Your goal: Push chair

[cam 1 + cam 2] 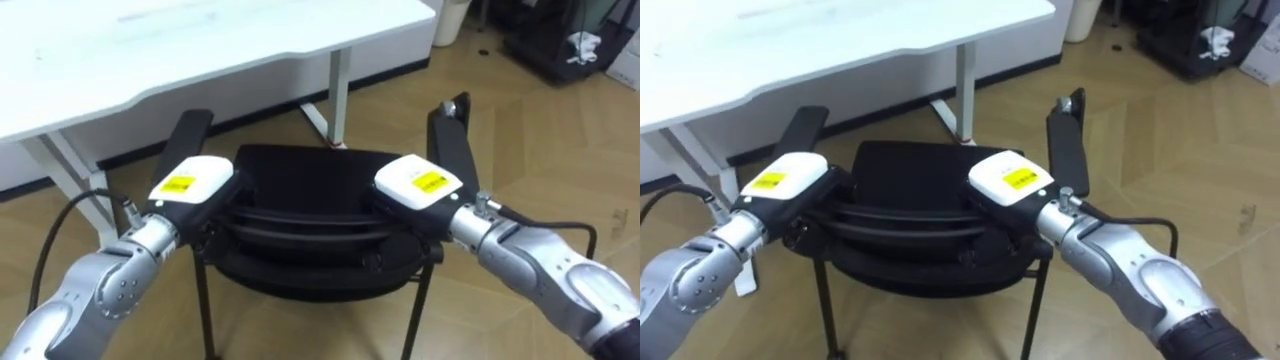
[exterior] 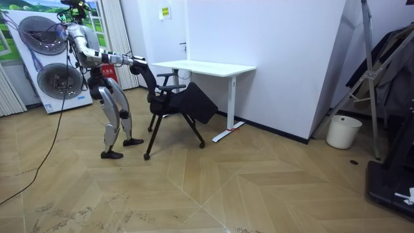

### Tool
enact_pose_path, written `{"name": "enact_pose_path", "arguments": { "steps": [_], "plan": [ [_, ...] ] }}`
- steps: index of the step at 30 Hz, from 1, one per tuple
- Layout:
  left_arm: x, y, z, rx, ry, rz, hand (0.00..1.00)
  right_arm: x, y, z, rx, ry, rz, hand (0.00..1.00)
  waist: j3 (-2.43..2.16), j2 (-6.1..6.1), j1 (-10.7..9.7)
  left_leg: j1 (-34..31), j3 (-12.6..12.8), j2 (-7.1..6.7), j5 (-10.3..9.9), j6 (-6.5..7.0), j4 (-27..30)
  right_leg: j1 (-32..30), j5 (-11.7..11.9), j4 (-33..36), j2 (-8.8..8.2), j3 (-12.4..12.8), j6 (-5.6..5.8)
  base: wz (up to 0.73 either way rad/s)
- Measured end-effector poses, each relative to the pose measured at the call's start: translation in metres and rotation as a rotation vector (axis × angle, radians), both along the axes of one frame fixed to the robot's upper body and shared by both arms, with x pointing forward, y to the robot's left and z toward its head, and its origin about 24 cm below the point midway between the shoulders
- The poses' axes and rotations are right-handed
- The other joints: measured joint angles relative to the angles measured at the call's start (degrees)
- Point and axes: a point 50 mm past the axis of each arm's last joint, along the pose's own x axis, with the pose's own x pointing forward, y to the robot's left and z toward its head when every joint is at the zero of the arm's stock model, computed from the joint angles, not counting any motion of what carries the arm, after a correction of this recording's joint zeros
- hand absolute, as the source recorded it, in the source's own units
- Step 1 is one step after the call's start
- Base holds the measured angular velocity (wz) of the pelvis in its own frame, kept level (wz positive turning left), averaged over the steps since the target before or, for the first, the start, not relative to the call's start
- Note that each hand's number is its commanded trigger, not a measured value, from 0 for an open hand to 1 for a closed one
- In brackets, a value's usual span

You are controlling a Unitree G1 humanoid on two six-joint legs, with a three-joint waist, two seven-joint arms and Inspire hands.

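Observation:
A black chair [image 1: 300, 170] with two armrests stands in front of me, its seat facing a white desk [image 1: 200, 40]. Its curved backrest [image 1: 300, 228] is the part nearest to me. My left hand [image 1: 190, 180] lies on the backrest's top left corner and my right hand [image 1: 418, 183] on its top right corner. Both hands touch the black frame, and how they grip is hidden against it. In the room view I stand upright behind the chair [image 2: 174, 103], arms stretched forward to its back, the desk [image 2: 207, 66] just beyond.
The desk's white leg [image 1: 340, 95] and foot stand just past the seat. A white bin [image 2: 343, 131] sits by the wall at the room view's right, beside a dark metal rack [image 2: 381, 84]. Two stacked washing machines [image 2: 48, 61] stand behind me. Open wooden floor surrounds the chair.

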Motion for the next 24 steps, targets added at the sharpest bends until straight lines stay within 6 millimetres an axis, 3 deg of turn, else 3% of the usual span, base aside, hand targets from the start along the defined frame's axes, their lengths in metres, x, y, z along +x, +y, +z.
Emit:
{"name": "enact_pose_path", "arguments": {
  "steps": [5, 7, 14, 20, 24],
  "plan": [
    [0.002, 0.001, 0.007, 0.007, -0.01, -0.005, 1.0, 0.0, 0.002, 0.004, 0.0, -0.012, -0.001, 1.0, -0.19, -0.69, -0.1, -0.3, 0.9, -0.23, -3.8, 0.67, 3.6, 1.7, -1.1, -0.3, -0.7, 0.1, 1.24, -0.07],
    [0.002, 0.0, 0.008, 0.012, -0.017, -0.01, 1.0, 0.001, 0.001, 0.005, -0.005, -0.012, -0.003, 1.0, -0.32, -1.51, -0.1, 0.1, 1.2, -0.96, -4.7, 1.02, 3.8, 2.0, -1.5, 0.2, -1.58, 0.2, 2.05, 0.0],
    [-0.003, -0.002, 0.01, 0.017, -0.038, -0.006, 1.0, 0.002, 0.002, 0.013, -0.032, -0.016, -0.013, 1.0, -0.4, -2.35, 0.3, 0.1, 1.3, -1.85, -5.8, 1.55, 3.7, 2.0, -1.7, 1.0, -2.35, -0.7, 2.71, 0.0],
    [-0.007, -0.004, 0.01, 0.016, -0.049, 0.009, 1.0, 0.003, 0.007, 0.019, -0.082, -0.022, -0.014, 1.0, -0.53, -2.9, 2.7, 0.2, 0.8, -2.07, -6.0, 1.4, 3.7, 3.0, -1.8, -0.3, -2.15, -1.7, 3.02, 0.07],
    [-0.008, -0.003, 0.011, 0.023, -0.054, 0.01, 1.0, 0.002, 0.01, 0.022, -0.1, -0.033, -0.003, 1.0, -0.66, -3.13, 3.0, -0.9, -2.8, -3.36, -5.9, 0.69, 4.0, 3.3, -1.8, 0.2, -1.68, -3.2, 3.03, 0.38]
  ]
}}
